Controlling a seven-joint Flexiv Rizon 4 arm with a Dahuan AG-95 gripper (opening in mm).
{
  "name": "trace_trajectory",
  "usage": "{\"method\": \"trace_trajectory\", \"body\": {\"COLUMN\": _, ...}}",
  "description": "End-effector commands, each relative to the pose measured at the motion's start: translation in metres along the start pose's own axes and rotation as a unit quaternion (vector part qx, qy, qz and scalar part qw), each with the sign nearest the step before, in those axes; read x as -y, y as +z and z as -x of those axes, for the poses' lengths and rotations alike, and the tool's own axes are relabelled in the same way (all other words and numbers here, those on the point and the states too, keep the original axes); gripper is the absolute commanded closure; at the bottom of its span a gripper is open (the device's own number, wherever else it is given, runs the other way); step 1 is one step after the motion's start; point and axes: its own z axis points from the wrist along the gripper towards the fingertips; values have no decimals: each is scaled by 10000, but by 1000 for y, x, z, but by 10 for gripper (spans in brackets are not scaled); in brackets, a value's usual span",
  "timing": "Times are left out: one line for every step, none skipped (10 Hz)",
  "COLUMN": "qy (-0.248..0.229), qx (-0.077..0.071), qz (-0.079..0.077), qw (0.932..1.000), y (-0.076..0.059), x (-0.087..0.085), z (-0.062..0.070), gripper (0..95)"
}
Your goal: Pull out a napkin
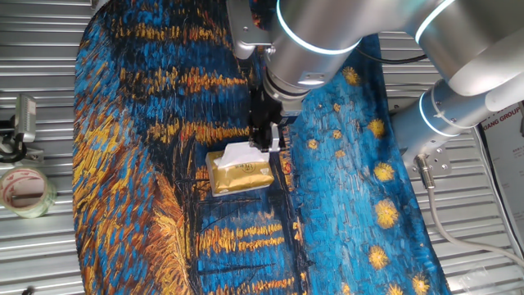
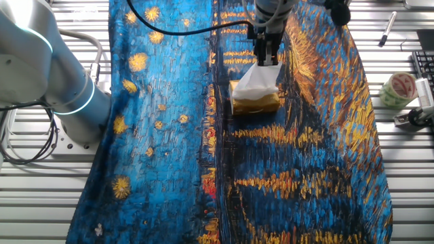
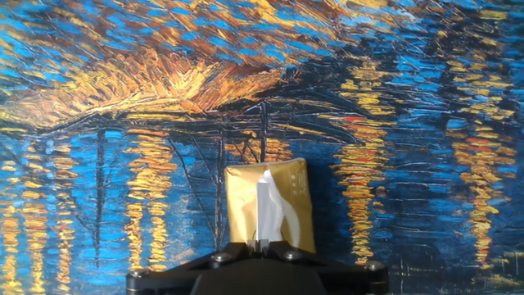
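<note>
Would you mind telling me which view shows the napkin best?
The other fixed view: the napkin fans out white between gripper and gold pack. In the hand view it's a narrow strip; in one fixed view, a small patch.

1. Napkin point(image 2: 260, 78): thin, soft white paper, matt.
2. Pack point(image 1: 239, 173): glossy gold wrapper, crinkled.
3. Cloth point(image 2: 163, 135): painted-look print, brushstroke texture.
4. Surface point(image 1: 33, 254): ribbed bare metal.
5. Arm point(image 1: 327, 33): smooth, satin silver casing.

Light is bright and even in all three views, with soft, faint shadows. Glare streaks the glossy silver robot arm point(image 1: 360, 24) and the ribbed grey metal table point(image 2: 407, 176). Focus stays sharp; no edge distortion shows.
</note>
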Motion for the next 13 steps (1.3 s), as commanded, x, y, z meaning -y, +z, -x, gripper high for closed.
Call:
{"method": "trace_trajectory", "body": {"qy": -4, "qx": -28, "qz": 4, "qw": 10000, "y": -2, "x": 0, "z": 1, "gripper": 950}}
{"method": "trace_trajectory", "body": {"qy": -16, "qx": -50, "qz": 20, "qw": 10000, "y": -4, "x": 1, "z": 1, "gripper": 950}}
{"method": "trace_trajectory", "body": {"qy": -22, "qx": -66, "qz": 26, "qw": 10000, "y": -6, "x": 1, "z": 1, "gripper": 950}}
{"method": "trace_trajectory", "body": {"qy": -26, "qx": -75, "qz": 26, "qw": 10000, "y": -7, "x": 2, "z": 0, "gripper": 950}}
{"method": "trace_trajectory", "body": {"qy": -26, "qx": -78, "qz": 26, "qw": 10000, "y": -8, "x": 2, "z": 0, "gripper": 950}}
{"method": "trace_trajectory", "body": {"qy": -18, "qx": -80, "qz": 27, "qw": 10000, "y": -8, "x": 2, "z": 0, "gripper": 950}}
{"method": "trace_trajectory", "body": {"qy": -12, "qx": -80, "qz": 29, "qw": 10000, "y": -8, "x": 2, "z": 0, "gripper": 950}}
{"method": "trace_trajectory", "body": {"qy": -11, "qx": -80, "qz": 35, "qw": 10000, "y": -9, "x": 2, "z": 0, "gripper": 950}}
{"method": "trace_trajectory", "body": {"qy": -14, "qx": -82, "qz": 38, "qw": 10000, "y": -10, "x": 2, "z": 0, "gripper": 950}}
{"method": "trace_trajectory", "body": {"qy": -24, "qx": -120, "qz": 50, "qw": 9999, "y": -13, "x": 3, "z": 0, "gripper": 950}}
{"method": "trace_trajectory", "body": {"qy": -22, "qx": -120, "qz": 55, "qw": 9999, "y": -14, "x": 3, "z": 0, "gripper": 950}}
{"method": "trace_trajectory", "body": {"qy": -12, "qx": -131, "qz": 45, "qw": 9999, "y": -15, "x": 3, "z": 0, "gripper": 950}}
{"method": "trace_trajectory", "body": {"qy": -8, "qx": -122, "qz": 40, "qw": 9999, "y": -15, "x": 3, "z": -1, "gripper": 950}}
